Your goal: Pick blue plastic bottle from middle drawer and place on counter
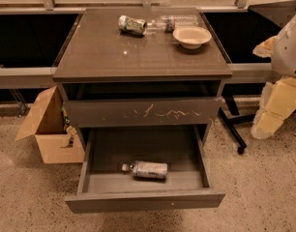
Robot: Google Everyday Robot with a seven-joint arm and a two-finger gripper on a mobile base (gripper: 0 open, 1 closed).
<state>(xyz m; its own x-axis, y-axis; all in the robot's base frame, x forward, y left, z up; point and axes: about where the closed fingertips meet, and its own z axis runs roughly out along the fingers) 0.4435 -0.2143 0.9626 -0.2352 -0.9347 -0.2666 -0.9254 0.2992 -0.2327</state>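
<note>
The blue plastic bottle [149,169] lies on its side inside the open middle drawer [143,201], cap pointing left, near the drawer's front middle. The counter [124,52] is the glossy dark top of the cabinet above. My gripper [276,110] hangs at the far right of the view, beside the cabinet and well away from the bottle, above the height of the counter. It holds nothing that I can see.
On the counter's far side lie a crushed green-printed container [132,24], a longer clear bottle [174,21] and a beige bowl [191,36]. A closed drawer front with white scratches [143,113] sits above the open drawer. An open cardboard box [49,129] stands on the floor at the left.
</note>
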